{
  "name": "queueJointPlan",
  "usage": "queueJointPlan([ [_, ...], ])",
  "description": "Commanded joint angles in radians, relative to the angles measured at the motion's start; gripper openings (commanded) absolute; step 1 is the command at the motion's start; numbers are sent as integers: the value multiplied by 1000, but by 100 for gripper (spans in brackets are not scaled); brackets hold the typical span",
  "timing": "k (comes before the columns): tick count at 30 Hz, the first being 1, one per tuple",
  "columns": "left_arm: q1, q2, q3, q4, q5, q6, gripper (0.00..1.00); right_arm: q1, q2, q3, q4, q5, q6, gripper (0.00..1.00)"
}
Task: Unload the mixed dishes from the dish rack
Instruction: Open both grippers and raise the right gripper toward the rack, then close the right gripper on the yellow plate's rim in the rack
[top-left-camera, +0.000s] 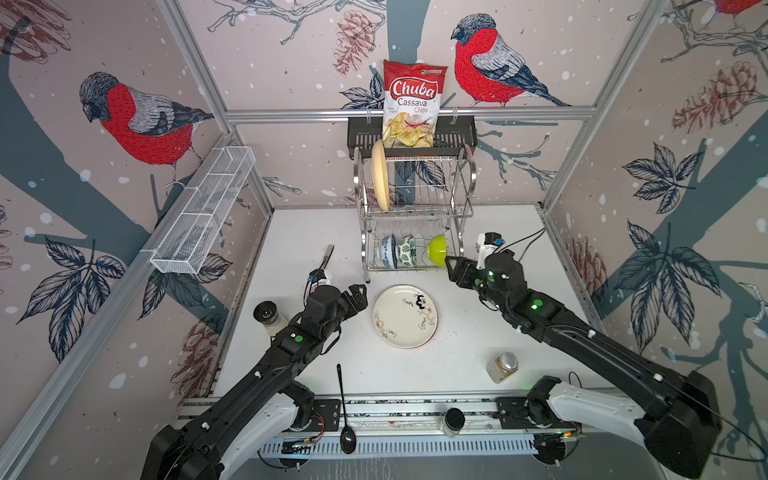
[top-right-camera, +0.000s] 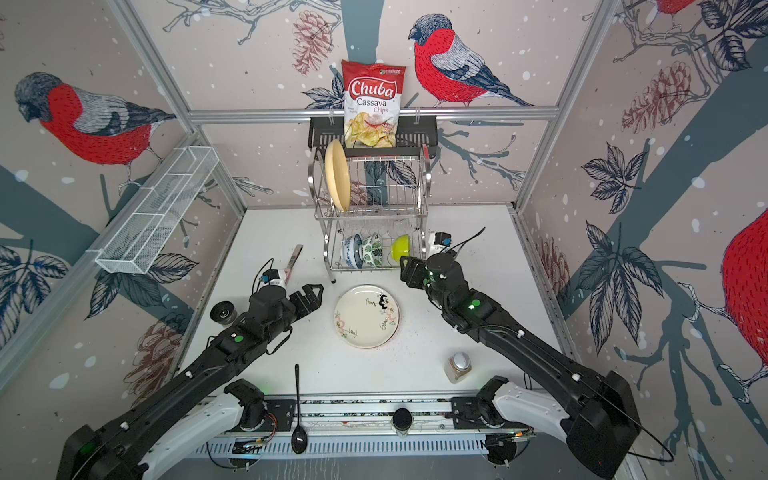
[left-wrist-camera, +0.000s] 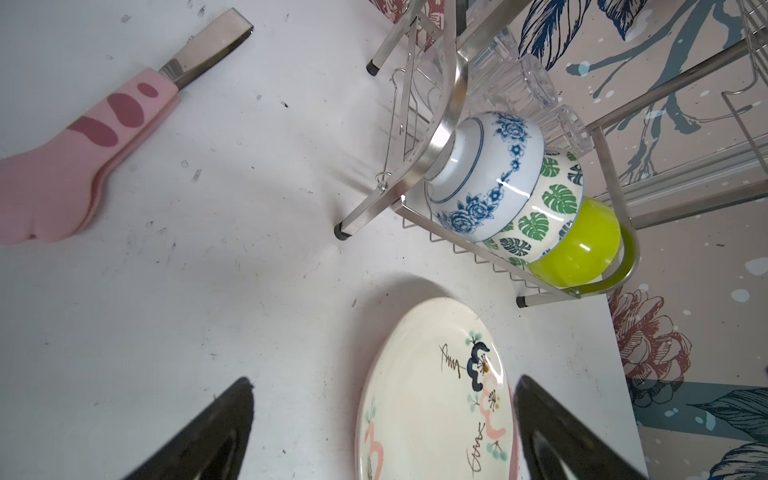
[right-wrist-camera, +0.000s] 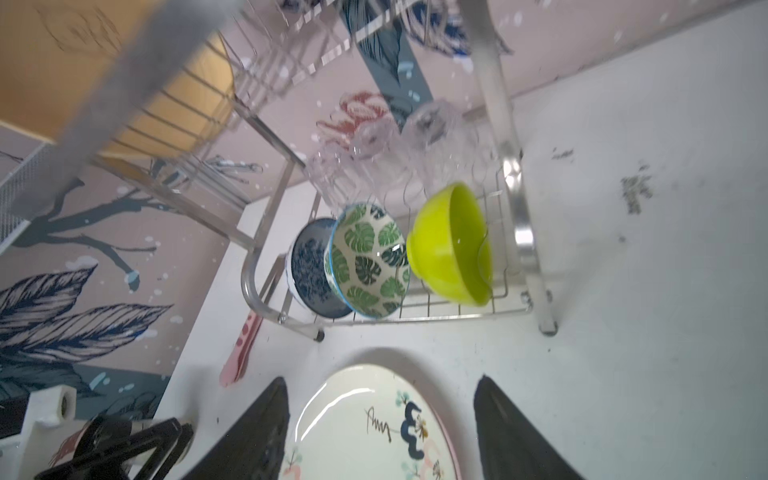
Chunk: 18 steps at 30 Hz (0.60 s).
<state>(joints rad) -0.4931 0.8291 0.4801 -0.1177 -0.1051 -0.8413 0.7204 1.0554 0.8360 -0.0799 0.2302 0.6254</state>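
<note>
Left hand (top-left-camera: 362, 296) gapes empty beside doodled plate (top-left-camera: 399, 322); right hand (top-left-camera: 451, 268), spread, empty, near lime bowl (top-left-camera: 437, 249).

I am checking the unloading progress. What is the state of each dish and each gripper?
Yellow round plate: upright, upper tier of steel wire dish rack.
Cream doodled plate: flat on white table.
Blue-white patterned bowl: on edge, lower tier.
Green-leaf patterned bowl: same.
Lime green bowl: same.
Clear tumblers: lower tier, behind bowls.
Left gripper: open, empty.
Right gripper: open, empty.

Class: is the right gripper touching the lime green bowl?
Apart. The right wrist view shows bare table and the dish rack's front wire between the right gripper and the lime green bowl.
</note>
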Motion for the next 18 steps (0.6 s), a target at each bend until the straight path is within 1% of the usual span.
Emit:
queueJointPlan([
  [1,19,7,19,3,27,43,96,-20,-19,55,-25,75,-99,73],
  [7,37,17,4,13,56,39,96,-32,71,246,-41,22,-212,74],
  [11,44,16,-12,19,58,28,96,-30,186,397,-29,-18,-237,74],
  [14,48,29,-20,23,65,25,96,-15,287,509,-46,-28,-268,74],
  [18,57,48,-10,24,64,33,96,13,385,618,-51,-23,-312,74],
])
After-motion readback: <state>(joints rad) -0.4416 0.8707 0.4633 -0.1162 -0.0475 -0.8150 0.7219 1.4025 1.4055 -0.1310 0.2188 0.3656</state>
